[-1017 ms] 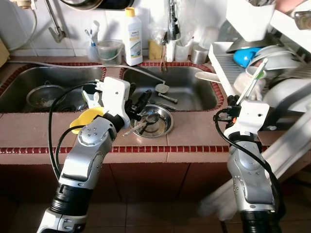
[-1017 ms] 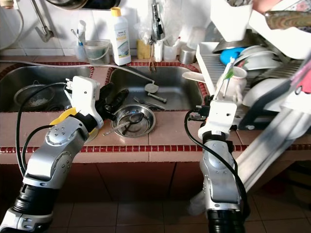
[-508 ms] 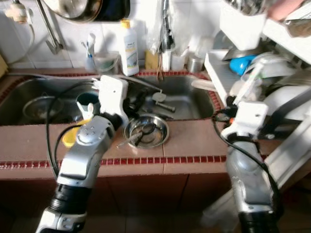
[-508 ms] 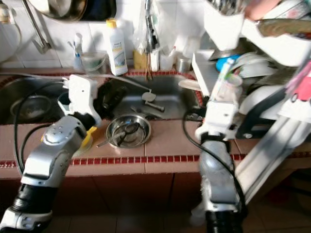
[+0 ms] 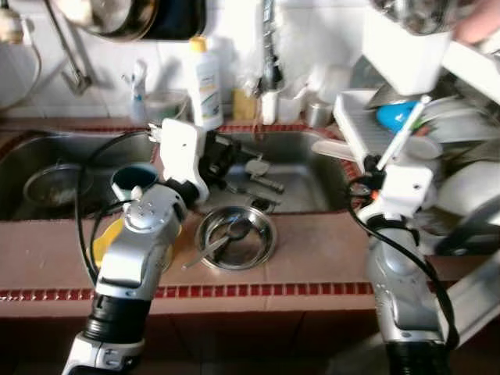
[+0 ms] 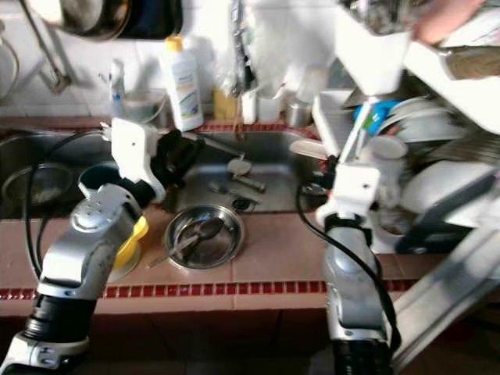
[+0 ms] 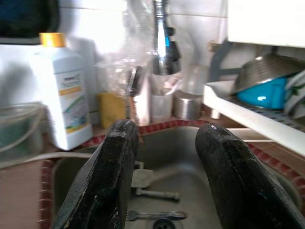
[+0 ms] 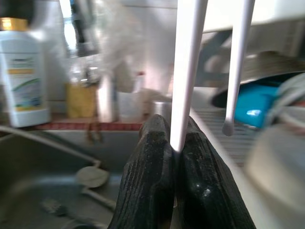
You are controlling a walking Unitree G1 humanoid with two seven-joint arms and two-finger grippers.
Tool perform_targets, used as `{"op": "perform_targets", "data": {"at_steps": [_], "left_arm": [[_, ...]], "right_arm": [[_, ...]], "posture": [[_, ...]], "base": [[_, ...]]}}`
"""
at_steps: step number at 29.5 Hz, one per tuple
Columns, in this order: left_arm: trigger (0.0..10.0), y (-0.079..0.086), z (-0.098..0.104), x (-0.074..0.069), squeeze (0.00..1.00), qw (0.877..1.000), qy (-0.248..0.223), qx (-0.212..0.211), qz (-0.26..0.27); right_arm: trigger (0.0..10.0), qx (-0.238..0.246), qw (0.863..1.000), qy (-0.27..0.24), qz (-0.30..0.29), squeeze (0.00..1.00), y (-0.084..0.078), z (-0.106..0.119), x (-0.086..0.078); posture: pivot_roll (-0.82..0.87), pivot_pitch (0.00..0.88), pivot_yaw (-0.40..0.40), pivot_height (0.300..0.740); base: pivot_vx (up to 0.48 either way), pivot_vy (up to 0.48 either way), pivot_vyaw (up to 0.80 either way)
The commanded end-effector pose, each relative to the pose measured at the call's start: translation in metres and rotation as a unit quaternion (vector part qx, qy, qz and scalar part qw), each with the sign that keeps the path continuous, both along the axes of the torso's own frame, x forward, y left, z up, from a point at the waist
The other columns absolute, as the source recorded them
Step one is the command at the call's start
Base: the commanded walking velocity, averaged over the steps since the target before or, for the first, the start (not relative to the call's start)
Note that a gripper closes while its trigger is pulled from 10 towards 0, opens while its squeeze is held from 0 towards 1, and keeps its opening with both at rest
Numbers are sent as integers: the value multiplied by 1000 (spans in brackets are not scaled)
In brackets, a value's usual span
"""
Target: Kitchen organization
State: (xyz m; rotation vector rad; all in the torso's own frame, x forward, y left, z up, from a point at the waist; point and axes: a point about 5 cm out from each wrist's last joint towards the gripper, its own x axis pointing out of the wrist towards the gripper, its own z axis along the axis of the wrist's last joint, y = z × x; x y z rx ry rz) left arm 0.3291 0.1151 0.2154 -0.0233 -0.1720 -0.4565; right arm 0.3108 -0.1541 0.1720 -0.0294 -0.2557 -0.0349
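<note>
1. Right jaws (image 8: 174, 143) are pressed together on a thin white utensil (image 8: 186, 71). It stands up out of them and tilts toward the dish rack (image 5: 355, 117) just beside them. This grip is the same as a second ago.
2. Left jaws (image 7: 167, 138) are spread with nothing between them. They hang over the near edge of the right sink (image 5: 312, 168).
3. Change: a second ago the left jaws sat at the rim of the steel bowl (image 5: 236, 237). Now they are past it, on the sink side. The head camera has also shifted, so part of that is view motion.
4. The steel bowl sits on the bench on the near side of the left jaws, with a spoon (image 5: 226, 237) lying in it. Judgement: it has not been picked up and is still to be sorted.
5. Loose metal utensils (image 5: 262, 176) lie on the sink floor beyond the left jaws. A detergent bottle (image 5: 207, 82) and the tap (image 7: 162, 43) stand further back by the wall.
6. Under the left arm there is a yellow item (image 5: 105, 242) and a teal cup (image 5: 129, 180). I cannot tell what the yellow item is.
7. A blue bowl (image 5: 394, 113) and white crockery crowd the rack. Judgement: the rack has little free room for the white utensil, and the tap does not block a high reach into the sink.
</note>
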Motion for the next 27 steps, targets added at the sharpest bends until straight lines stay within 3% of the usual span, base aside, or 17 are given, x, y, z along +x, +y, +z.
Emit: {"op": "perform_targets", "data": {"at_steps": [1,13,17,19,21,27], "left_arm": [[10000,-7,6,-1,0,1000,-12,3,-6],[10000,-14,19,-7,0,999,-37,21,-33],[10000,-21,22,-13,0,996,-49,40,-60],[10000,-22,22,-13,0,996,-49,43,-63],[10000,-27,22,-19,0,994,-53,51,-86],[10000,-35,24,-28,0,990,-58,56,-119]], "right_arm": [[10000,0,1000,3,-6,0,-8,1,-1],[10000,-11,999,28,24,0,-22,-1,6],[10000,-20,999,37,16,0,-53,3,13],[10000,-20,999,40,14,0,-57,4,14],[10000,-29,999,44,6,0,-72,6,16],[10000,-31,998,50,6,0,-85,9,18]], "posture": [[-132,41,18,740],[-134,42,21,740],[-133,57,23,740],[-133,59,24,740],[-133,70,25,740],[-131,92,22,740]], "base": [[0,0,0],[0,0,0],[0,0,0],[0,0,0],[0,0,0],[0,0,0]]}}
